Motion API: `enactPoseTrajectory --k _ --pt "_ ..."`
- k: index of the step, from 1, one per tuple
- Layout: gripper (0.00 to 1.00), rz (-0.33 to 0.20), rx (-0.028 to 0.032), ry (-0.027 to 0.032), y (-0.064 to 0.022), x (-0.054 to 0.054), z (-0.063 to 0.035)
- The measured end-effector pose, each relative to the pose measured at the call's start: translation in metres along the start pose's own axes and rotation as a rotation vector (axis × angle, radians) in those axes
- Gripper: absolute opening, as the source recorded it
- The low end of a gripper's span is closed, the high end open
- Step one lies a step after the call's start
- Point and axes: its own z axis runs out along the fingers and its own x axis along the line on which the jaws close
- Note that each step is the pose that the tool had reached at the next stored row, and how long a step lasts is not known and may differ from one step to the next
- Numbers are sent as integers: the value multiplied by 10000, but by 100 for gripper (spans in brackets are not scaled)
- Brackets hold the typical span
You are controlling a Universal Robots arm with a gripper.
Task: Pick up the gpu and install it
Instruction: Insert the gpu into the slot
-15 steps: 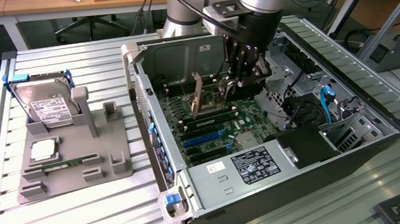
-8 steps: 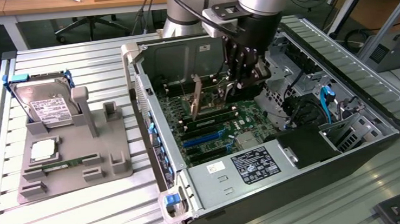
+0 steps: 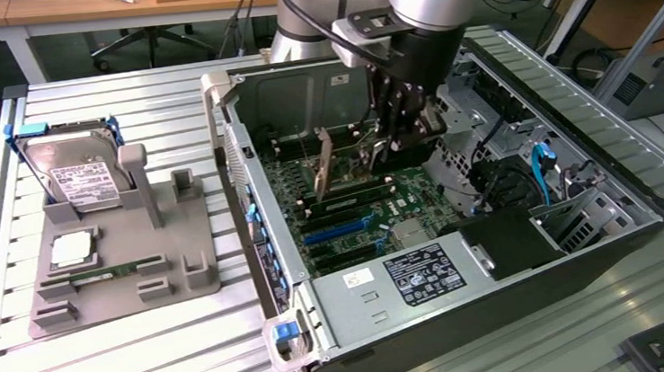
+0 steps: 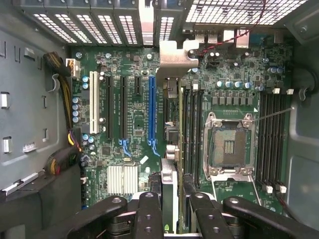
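The gpu (image 4: 169,129) is seen edge-on in the wrist view, its silvery end bracket (image 4: 174,57) close to the case's rear slot openings. It hangs over the motherboard (image 4: 124,124), just beside the long blue slot (image 4: 152,107). My gripper (image 4: 172,211) is shut on the card's near end, a black finger on each side. In the exterior view my gripper (image 3: 406,134) reaches down into the open computer case (image 3: 233,158) and holds the gpu (image 3: 354,161) upright above the board. I cannot tell whether the card's lower edge touches a slot.
An empty CPU socket (image 4: 227,147) and memory slots (image 4: 271,139) lie beside the card. A power supply (image 3: 407,279) fills the case's near end. On the exterior view's left, a grey fixture (image 3: 175,245) holds a hard drive (image 3: 79,177), a processor (image 3: 73,249) and a memory stick (image 3: 105,273).
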Motion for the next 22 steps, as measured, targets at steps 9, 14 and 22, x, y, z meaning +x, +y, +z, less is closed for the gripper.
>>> enactPoseTrajectory --k 9,14,22 --pt "27 1 1 -1 16 20 28" --pt "27 1 0 0 23 35 41" --pt "27 1 0 0 40 52 59"
